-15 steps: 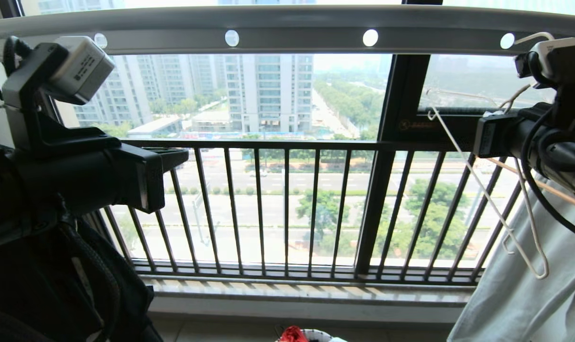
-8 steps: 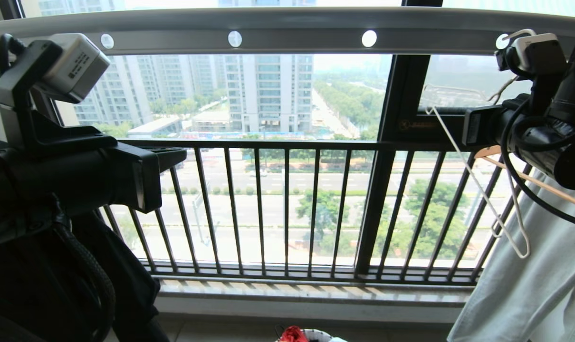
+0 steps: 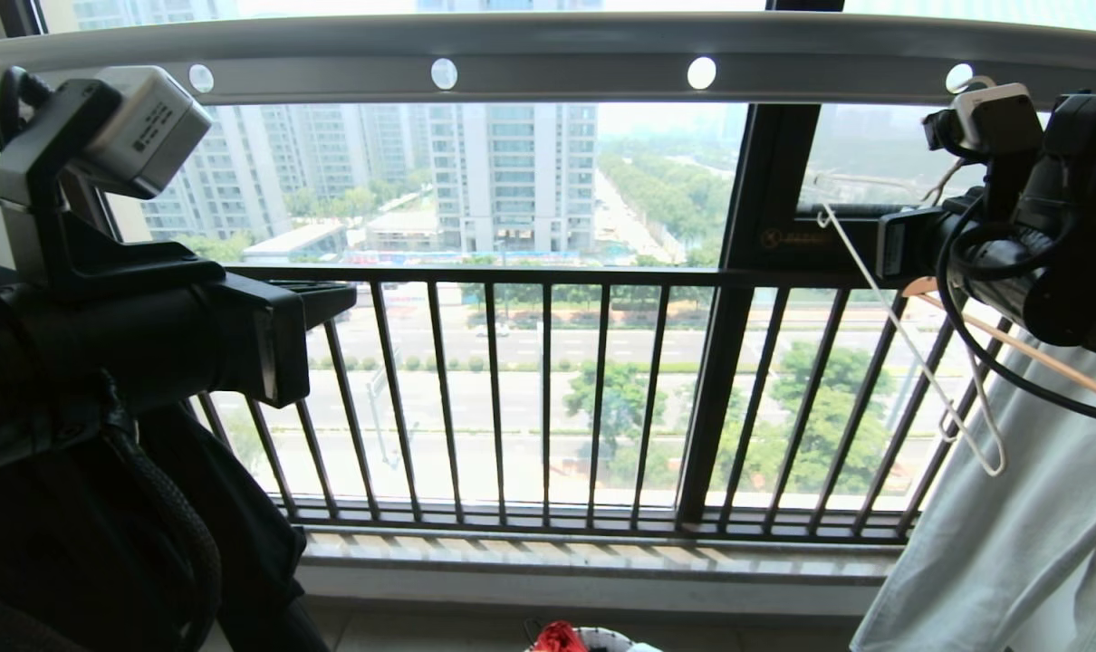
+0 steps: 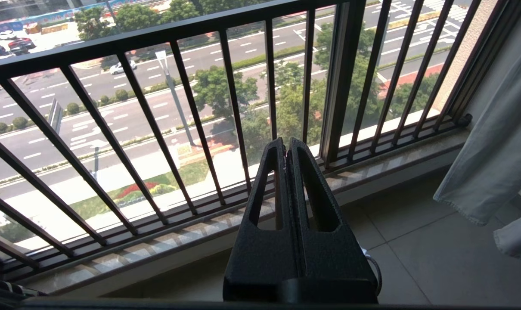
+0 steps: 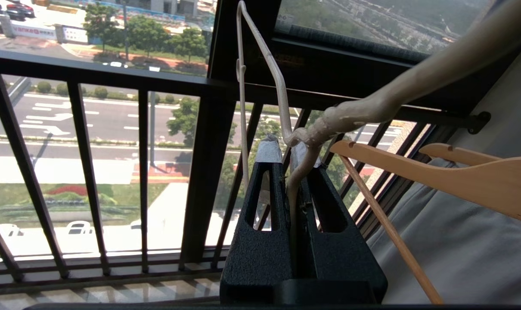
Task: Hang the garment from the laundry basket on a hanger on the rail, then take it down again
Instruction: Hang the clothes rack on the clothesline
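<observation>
The right gripper (image 5: pixel 291 150) had shifted left and up a bit since a second earlier, carrying the hanger (image 3: pixel 910 349) with it, so the hanger's lower end sat higher against the dark railing (image 3: pixel 548 398). Its jaws were clamped on the hanger's neck just under the hook, which curved up by the rail (image 3: pixel 548 54) at the far right. The left gripper (image 4: pixel 286 148) hadn't budged, parked on the left with its jaws pressed together on nothing.

Around it: a pale grey-green garment (image 3: pixel 1010 543) hung at the near right on a wooden hanger (image 5: pixel 467 181), right beside the cream one and crowding that side. The right arm blocked where the hook met the rail, so I couldn't tell if it was on or off.

The laundry basket (image 3: pixel 607 639) was cut off at the near edge, with just a scrap of the red garment (image 3: pixel 557 637) showing in it.
</observation>
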Controlling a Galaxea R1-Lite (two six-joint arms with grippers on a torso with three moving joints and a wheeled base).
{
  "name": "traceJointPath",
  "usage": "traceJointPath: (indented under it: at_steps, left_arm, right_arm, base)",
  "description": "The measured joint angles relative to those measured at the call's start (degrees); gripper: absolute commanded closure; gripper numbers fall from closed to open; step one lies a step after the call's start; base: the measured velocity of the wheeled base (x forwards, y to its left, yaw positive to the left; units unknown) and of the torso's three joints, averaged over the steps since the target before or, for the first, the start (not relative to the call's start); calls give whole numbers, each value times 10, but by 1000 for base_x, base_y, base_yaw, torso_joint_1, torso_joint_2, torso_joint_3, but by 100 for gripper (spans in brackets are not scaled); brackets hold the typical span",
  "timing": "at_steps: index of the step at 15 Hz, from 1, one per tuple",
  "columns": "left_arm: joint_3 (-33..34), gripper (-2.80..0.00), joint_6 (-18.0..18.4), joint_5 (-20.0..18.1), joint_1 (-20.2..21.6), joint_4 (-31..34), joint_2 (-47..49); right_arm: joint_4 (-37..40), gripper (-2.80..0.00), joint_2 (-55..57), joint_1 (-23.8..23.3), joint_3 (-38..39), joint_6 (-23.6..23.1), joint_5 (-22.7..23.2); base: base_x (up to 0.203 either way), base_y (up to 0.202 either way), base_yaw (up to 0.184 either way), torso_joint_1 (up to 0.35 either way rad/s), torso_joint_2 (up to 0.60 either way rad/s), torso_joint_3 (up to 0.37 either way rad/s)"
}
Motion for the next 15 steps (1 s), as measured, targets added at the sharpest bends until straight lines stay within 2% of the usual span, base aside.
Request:
traceJointPath:
  at_steps: [4,10,11,15]
  left_arm:
    - [0,0,0,0,0,0,1]
    - [0,0,0,0,0,0,1]
    - [0,0,0,0,-1,0,1]
    - [0,0,0,0,0,0,1]
  right_arm:
    - [0,0,24,-6,-21,-10,4]
    - [-3,0,31,-7,-4,-11,6]
    - [-2,-280,30,-7,-4,-12,6]
    - [1,-280,16,-6,11,-14,7]
  base:
    - [0,0,0,0,0,0]
    - [0,0,0,0,0,0]
    - [0,0,0,0,0,0]
    - [0,0,0,0,0,0]
